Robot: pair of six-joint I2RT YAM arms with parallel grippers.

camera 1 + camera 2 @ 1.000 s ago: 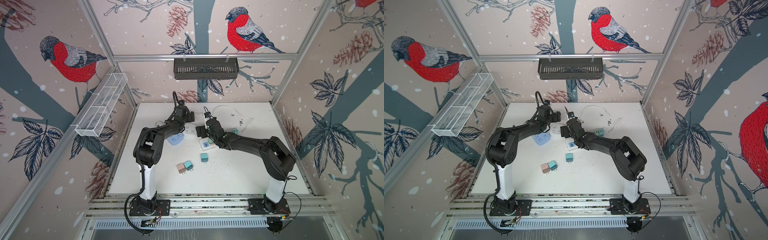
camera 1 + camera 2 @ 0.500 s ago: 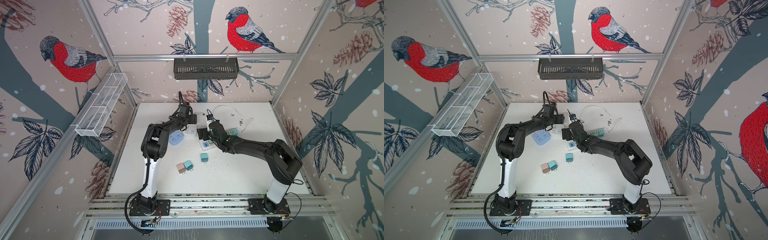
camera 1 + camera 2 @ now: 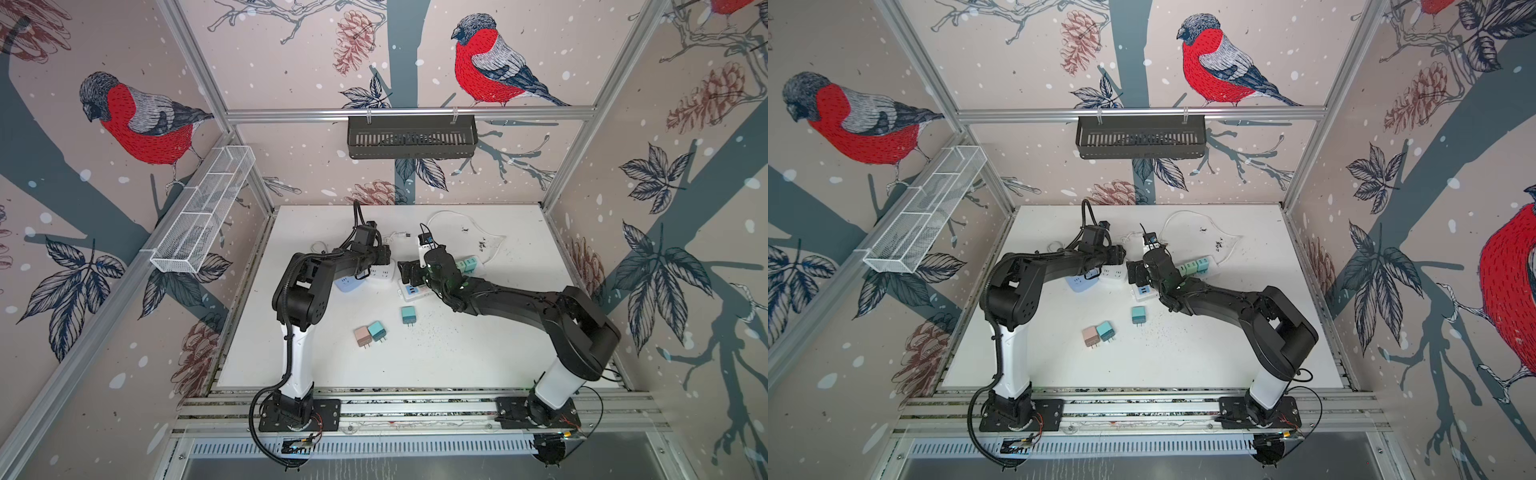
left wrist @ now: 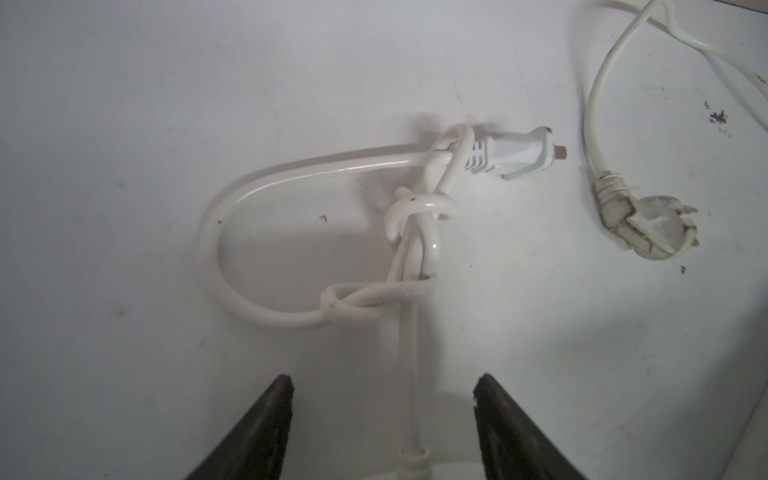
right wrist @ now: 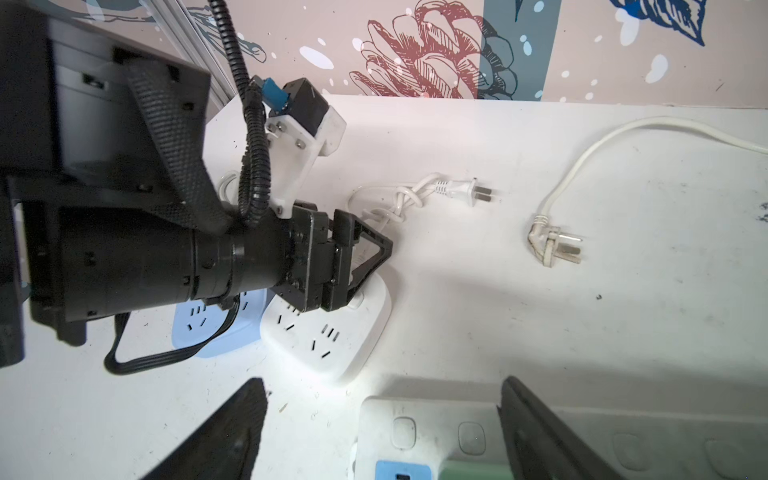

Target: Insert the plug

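A white two-prong plug [image 4: 515,156] [image 5: 463,191] lies on the table at the end of a knotted white cord [image 4: 411,257]. That cord runs back between the fingers of my left gripper [image 4: 384,378] [image 3: 384,254], whose jaws stand apart without touching it. The left gripper hovers at the far edge of a square white power strip [image 5: 328,332] [image 3: 382,275]. My right gripper [image 5: 384,380] [image 3: 405,270] is open and hovers well above the end of a long white power strip [image 5: 436,432]. A dirty three-prong plug [image 4: 648,226] [image 5: 557,247] lies farther right.
A pale blue power strip [image 5: 208,328] [image 3: 347,284] sits beside the white square one, partly under the left arm. Green adapters [image 3: 467,264] are plugged into the long strip. A pink adapter [image 3: 362,336] and two teal adapters [image 3: 377,330] [image 3: 408,314] lie loose nearer the front.
The left arm has brought its gripper down and toward the front over the square strip, and its jaws have narrowed. The right arm has shifted only slightly.
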